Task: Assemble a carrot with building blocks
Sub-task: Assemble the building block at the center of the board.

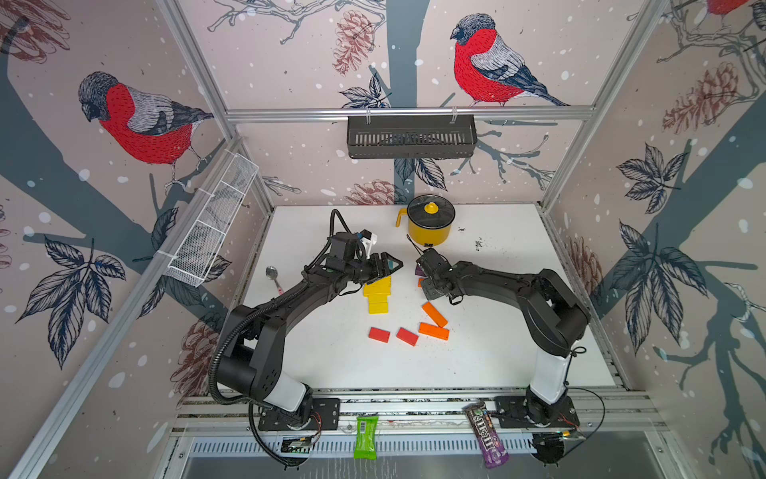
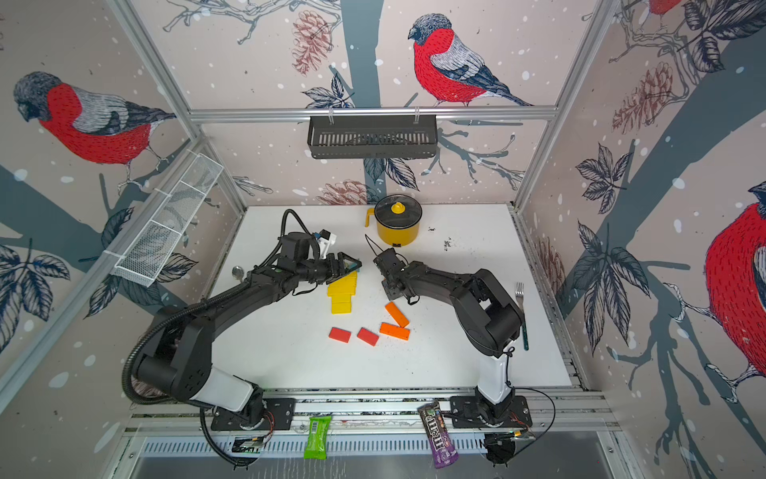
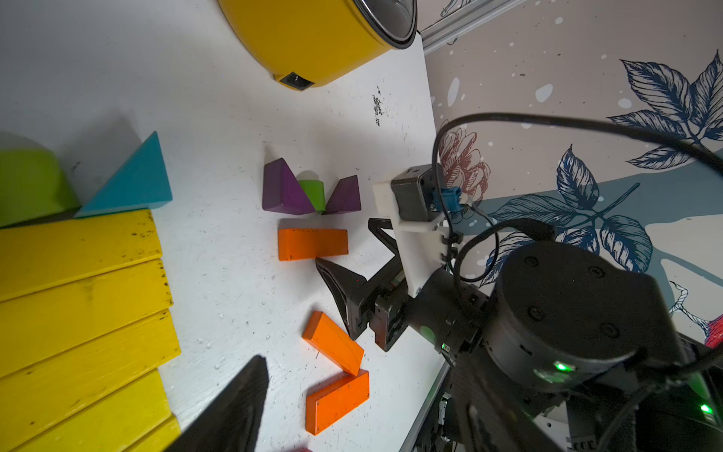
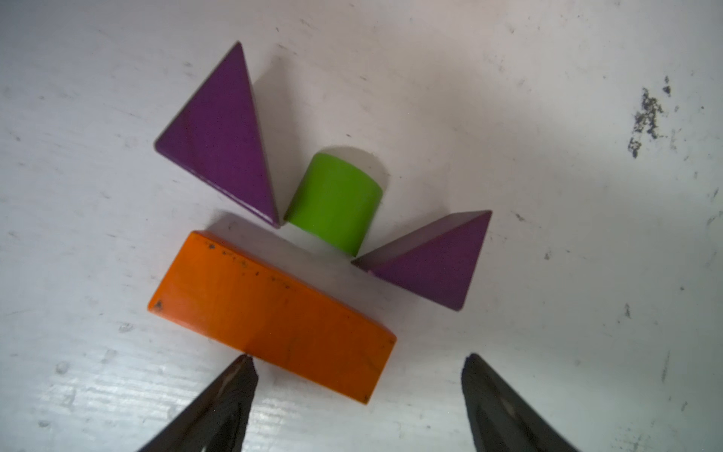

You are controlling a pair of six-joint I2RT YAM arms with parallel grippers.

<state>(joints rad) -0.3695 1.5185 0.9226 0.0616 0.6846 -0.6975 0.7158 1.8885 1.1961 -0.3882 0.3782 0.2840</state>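
Your right pincer [image 4: 358, 357] is open and grips nothing. One tip touches the near long edge of the orange block [image 4: 270, 313], which lies flat on the bench [image 4: 547, 117]; the other tip is clear of it. Just beyond the block sit the leaves, a green cylinder [image 4: 334, 201] between two purple triangles [image 4: 223, 144].

I judge that this top row of the carrot's body is laid and the next row is wanted. Lift straight up before you swing away, so the touching tip does not drag the block askew. Then take the tilted orange block [image 1: 434, 314], nearer you, across its short width. Lay it parallel to the laid one, touching its near edge. A third orange block [image 1: 433, 331] and two red blocks [image 1: 379, 334] lie nearer still.

Your left pincer [image 1: 393, 265] is open over the far end of the yellow row [image 1: 377, 292], off to the left. Nothing shows in its grip. Keep it clear of the right arm's path.
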